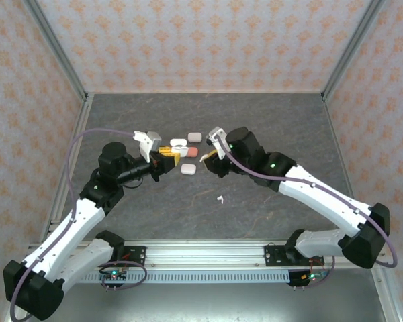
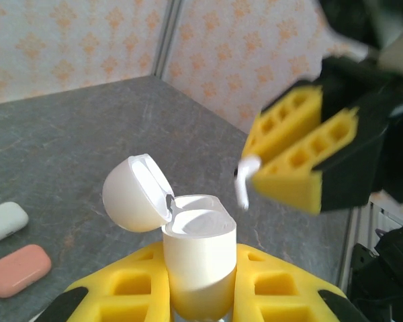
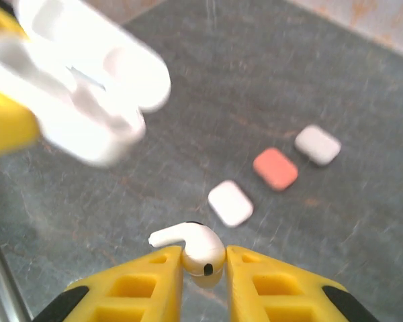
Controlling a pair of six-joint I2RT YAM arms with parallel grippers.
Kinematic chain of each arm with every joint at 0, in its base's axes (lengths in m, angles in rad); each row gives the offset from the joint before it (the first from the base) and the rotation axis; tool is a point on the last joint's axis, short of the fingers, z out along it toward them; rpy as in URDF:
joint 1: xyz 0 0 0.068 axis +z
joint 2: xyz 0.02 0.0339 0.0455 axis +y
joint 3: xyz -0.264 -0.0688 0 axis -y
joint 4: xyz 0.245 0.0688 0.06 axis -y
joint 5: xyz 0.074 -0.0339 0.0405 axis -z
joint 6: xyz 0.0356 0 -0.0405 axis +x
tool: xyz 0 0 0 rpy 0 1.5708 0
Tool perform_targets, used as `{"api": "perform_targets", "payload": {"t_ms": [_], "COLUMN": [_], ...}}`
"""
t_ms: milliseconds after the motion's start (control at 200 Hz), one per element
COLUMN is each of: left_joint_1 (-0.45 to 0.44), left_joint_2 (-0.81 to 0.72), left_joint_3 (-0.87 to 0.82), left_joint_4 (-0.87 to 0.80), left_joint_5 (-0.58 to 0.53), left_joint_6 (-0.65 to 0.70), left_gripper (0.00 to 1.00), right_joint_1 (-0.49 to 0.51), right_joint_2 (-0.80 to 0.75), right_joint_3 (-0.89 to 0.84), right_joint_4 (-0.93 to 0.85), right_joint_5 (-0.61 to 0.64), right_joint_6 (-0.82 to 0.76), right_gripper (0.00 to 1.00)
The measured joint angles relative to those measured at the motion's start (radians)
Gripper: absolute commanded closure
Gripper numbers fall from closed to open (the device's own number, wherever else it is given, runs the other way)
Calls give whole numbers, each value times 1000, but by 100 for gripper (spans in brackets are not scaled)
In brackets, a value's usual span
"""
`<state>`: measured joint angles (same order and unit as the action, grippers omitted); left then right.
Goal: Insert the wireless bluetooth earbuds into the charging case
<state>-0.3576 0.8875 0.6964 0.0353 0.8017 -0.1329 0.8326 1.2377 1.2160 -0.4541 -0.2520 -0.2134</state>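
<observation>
**A:** What have we got in hand?

**B:** Our left gripper (image 2: 200, 298) is clamped on the white charging case (image 2: 198, 248), holding it upright with the lid (image 2: 136, 194) swung back. Our right gripper (image 3: 205, 263) pinches a white earbud (image 3: 191, 245) by its bulb at the very fingertips, with the stem poking out sideways. The bud hangs in the air just beside the case's mouth and is not yet in it.

**A:** So how do we seat it cleanly?

**B:** We'd turn the right wrist until the stem points down into a socket. Then we'd come over the opening on the side away from the lid and lower slowly while the left holds firm. That tip pinch looks slight, so the bud could twist. We should let go only once it sits. A loose earbud (image 1: 220, 198) waits on the table (image 1: 255, 121), well in front of the closed cases.
</observation>
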Motion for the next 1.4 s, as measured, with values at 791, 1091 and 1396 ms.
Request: {"api": "perform_targets", "payload": {"t_ms": [791, 1091, 1396], "left_joint_1": [-38, -42, -42], "left_joint_2": [67, 67, 63], "left_joint_3": [10, 10, 10], "left_joint_4": [3, 2, 2], "left_joint_5": [108, 107, 108], "left_joint_6": [23, 26, 30], "left_gripper": [100, 100, 100], "right_joint_1": [29, 29, 28], "right_joint_2": [95, 129, 133], "right_joint_3": [128, 130, 145], "right_joint_4": [-10, -14, -37], "right_joint_5": [-97, -157, -183], "right_joint_6": [-169, -168, -165], "right_gripper": [78, 78, 77]}}
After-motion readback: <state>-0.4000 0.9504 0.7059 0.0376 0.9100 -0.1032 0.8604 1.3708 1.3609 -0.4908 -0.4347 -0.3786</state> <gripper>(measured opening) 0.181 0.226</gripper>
